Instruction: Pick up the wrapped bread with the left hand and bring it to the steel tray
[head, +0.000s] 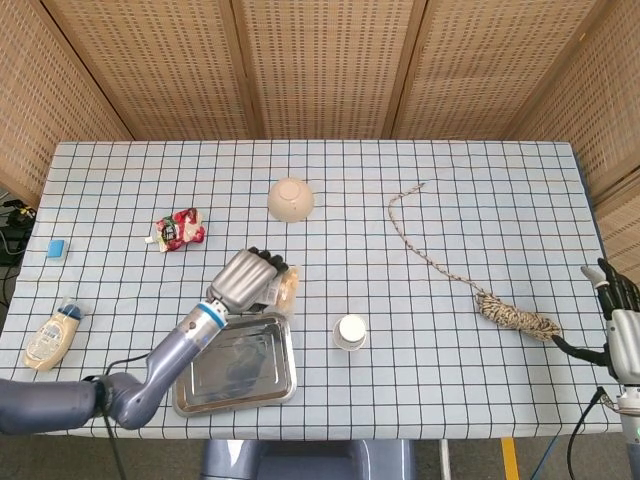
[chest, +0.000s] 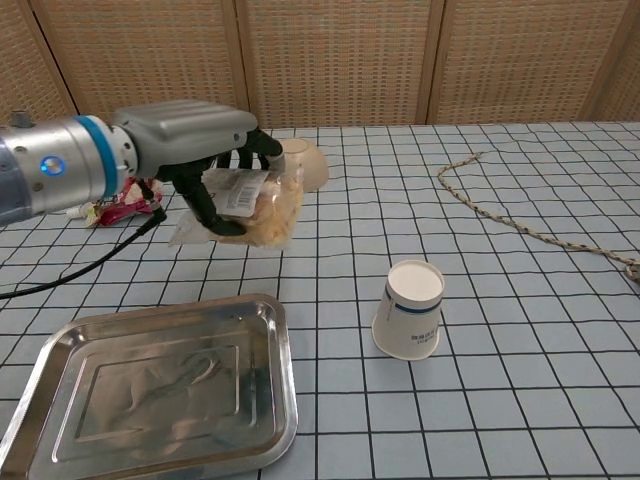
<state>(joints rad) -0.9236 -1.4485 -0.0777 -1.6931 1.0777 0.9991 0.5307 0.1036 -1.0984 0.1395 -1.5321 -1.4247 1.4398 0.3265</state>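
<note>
My left hand (chest: 205, 160) (head: 244, 278) grips the wrapped bread (chest: 255, 207) (head: 286, 287), a tan loaf in clear plastic with a white label. It hangs in the air above the table, just past the far right corner of the steel tray (chest: 60, 400) (head: 200, 385). The tray lies flat near the front edge with nothing in it. My right hand (head: 618, 300) shows only at the far right edge of the head view, its thumb close to the end of the rope coil; it is open, with its fingers apart.
An upturned paper cup (chest: 410, 310) (head: 351, 332) stands right of the tray. A beige bowl (head: 290, 198) sits behind the bread. A rope (head: 470, 285) trails across the right side. A red snack packet (head: 178, 229), a bottle (head: 52, 337) and a blue block (head: 57, 248) lie left.
</note>
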